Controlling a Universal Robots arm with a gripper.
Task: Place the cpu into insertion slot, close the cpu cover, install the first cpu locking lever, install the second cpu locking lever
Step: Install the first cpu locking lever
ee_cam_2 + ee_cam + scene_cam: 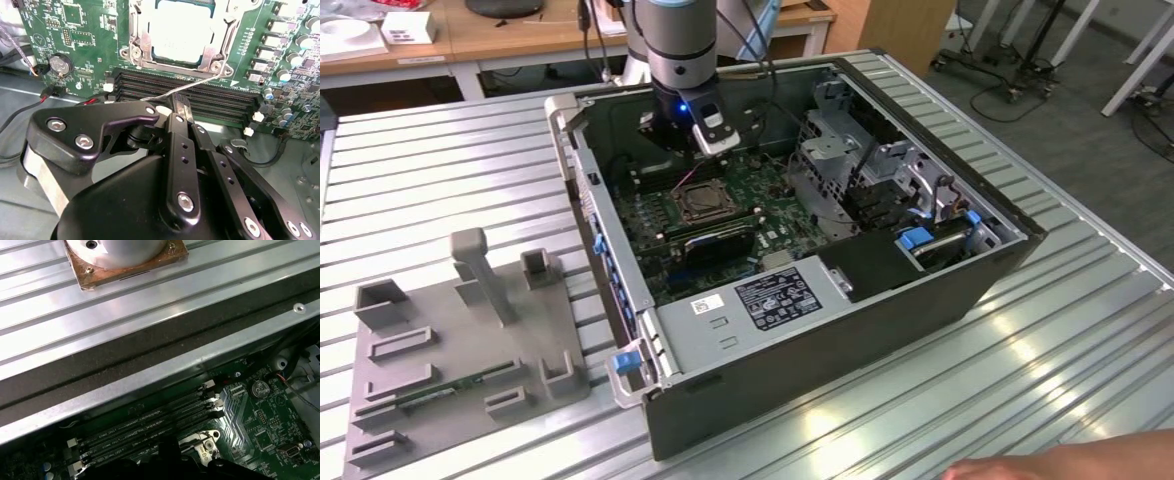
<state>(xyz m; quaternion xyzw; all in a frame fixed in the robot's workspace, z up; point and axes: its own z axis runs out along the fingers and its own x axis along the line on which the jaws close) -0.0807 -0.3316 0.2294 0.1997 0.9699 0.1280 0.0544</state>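
so the cpu [182, 30] sits in the insertion slot [700, 203], cpu cover [175, 63] down over it, mid motherboard [75, 30]. The locking lever [185, 88] runs alongside the memory slots [210, 97], free end right at the pincer [175, 106] (can't tell whether it's clamped or open).

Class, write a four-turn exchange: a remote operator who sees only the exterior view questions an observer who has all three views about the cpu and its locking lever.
Operator: My exterior view shows the gripper but little detail below it. Is the cpu seated?
Observer: Yes. In the second wrist view the cpu lies flat inside the cut-out of the cpu cover, which is down.
Operator: And the locking lever?
Observer: One thin silver lever slants across the memory slots, with its end close to the gripper. I cannot tell whether they touch.
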